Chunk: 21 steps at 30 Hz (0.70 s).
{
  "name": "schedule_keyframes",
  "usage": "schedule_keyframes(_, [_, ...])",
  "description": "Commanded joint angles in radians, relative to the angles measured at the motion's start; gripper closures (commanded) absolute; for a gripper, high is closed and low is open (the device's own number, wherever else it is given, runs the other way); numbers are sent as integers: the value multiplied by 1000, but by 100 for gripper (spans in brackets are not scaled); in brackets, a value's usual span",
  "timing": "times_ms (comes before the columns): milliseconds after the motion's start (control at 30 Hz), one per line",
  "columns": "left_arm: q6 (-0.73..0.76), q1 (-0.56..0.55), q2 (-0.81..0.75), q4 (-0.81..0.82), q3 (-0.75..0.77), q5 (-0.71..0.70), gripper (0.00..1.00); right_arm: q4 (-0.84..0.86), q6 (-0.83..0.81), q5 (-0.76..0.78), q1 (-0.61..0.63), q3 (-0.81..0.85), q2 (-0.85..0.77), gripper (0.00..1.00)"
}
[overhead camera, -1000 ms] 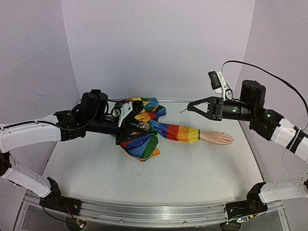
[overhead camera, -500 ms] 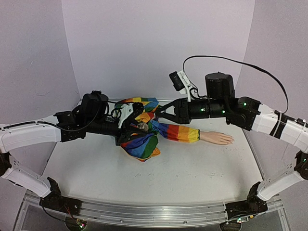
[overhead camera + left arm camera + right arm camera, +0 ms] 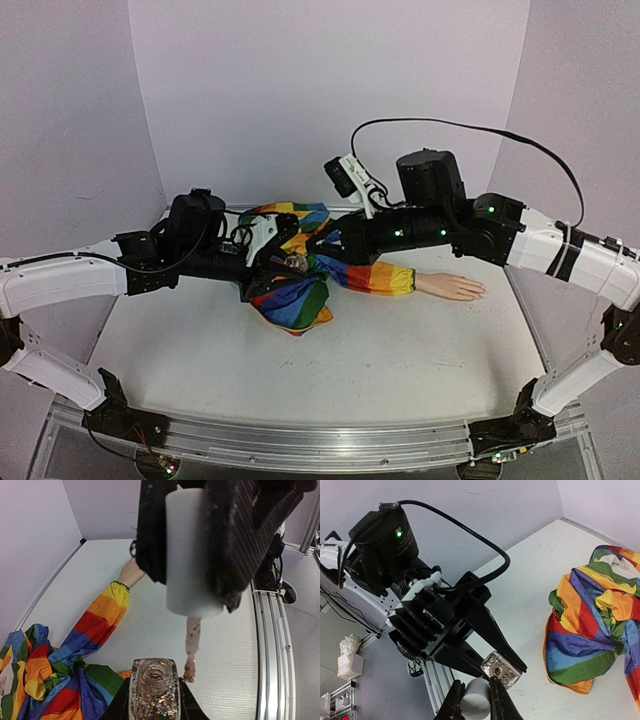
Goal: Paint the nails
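Glitter bottle [image 3: 155, 692] sits pinched in the left fingers [image 3: 492, 635]. The right fingers [image 3: 240, 540] clamp a white cap [image 3: 192, 555], its brush [image 3: 192, 645] just beside the bottle mouth, a detail the overhead view hides. Overhead, the mannequin hand [image 3: 455, 287] lies at 3 o'clock of the sleeve [image 3: 375, 275], nails too small to make out. Open worktop [image 3: 350, 370] lies toward 6 o'clock, and the back wall is near at 12.
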Motion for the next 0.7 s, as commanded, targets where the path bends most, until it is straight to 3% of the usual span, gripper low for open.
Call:
schedule_keyframes(0, [8, -5, -9, 31, -2, -7, 100, -9, -25, 37, 12, 56, 4, 100])
schedule_keyframes(667, [9, -8, -2, 28, 0, -3, 100, -5, -45, 83, 21, 82, 32, 100])
